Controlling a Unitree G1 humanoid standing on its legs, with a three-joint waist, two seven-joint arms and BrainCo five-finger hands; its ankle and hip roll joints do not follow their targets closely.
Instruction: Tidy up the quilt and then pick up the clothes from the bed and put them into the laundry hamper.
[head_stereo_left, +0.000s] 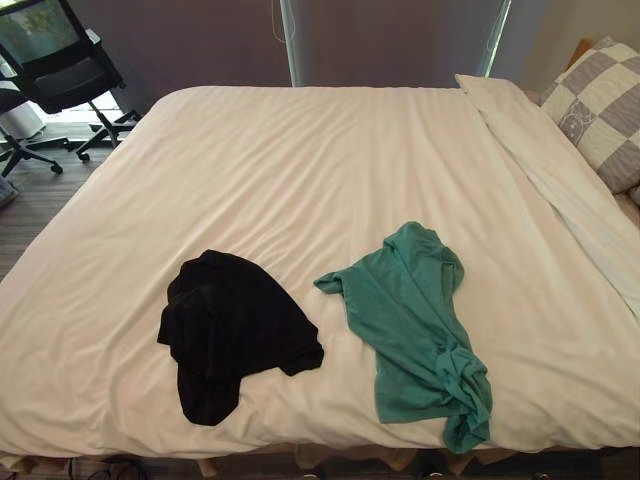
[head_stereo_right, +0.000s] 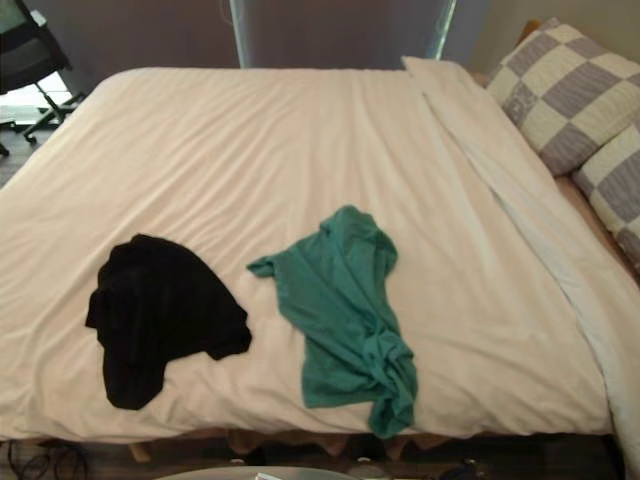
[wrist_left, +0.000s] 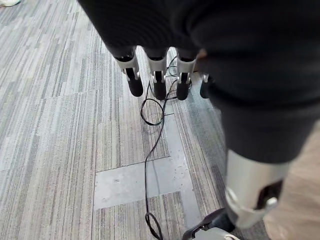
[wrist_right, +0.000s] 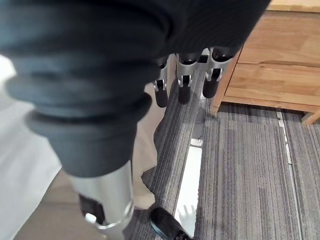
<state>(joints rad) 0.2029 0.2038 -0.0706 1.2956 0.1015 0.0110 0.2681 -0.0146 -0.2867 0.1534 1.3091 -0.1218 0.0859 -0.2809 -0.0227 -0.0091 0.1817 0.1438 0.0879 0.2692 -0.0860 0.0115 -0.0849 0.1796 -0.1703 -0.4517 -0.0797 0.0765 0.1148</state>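
A cream quilt (head_stereo_left: 300, 170) lies spread flat over the bed, its right edge folded over near the pillows. On its near part lie two garments: a crumpled black one (head_stereo_left: 230, 330) to the left and a green T-shirt (head_stereo_left: 415, 330) to the right, a little apart from each other. The green shirt's lower end hangs slightly over the bed's front edge. My left hand (wrist_left: 157, 75) hangs over grey carpet with straight fingers and holds nothing. My right hand (wrist_right: 185, 80) also hangs down with straight fingers, empty, beside a wooden cabinet.
Checked pillows (head_stereo_right: 560, 90) lie at the bed's right end. A black office chair (head_stereo_left: 60, 70) stands at the far left by the window. A wooden cabinet (wrist_right: 275, 60) stands on the carpet by my right hand.
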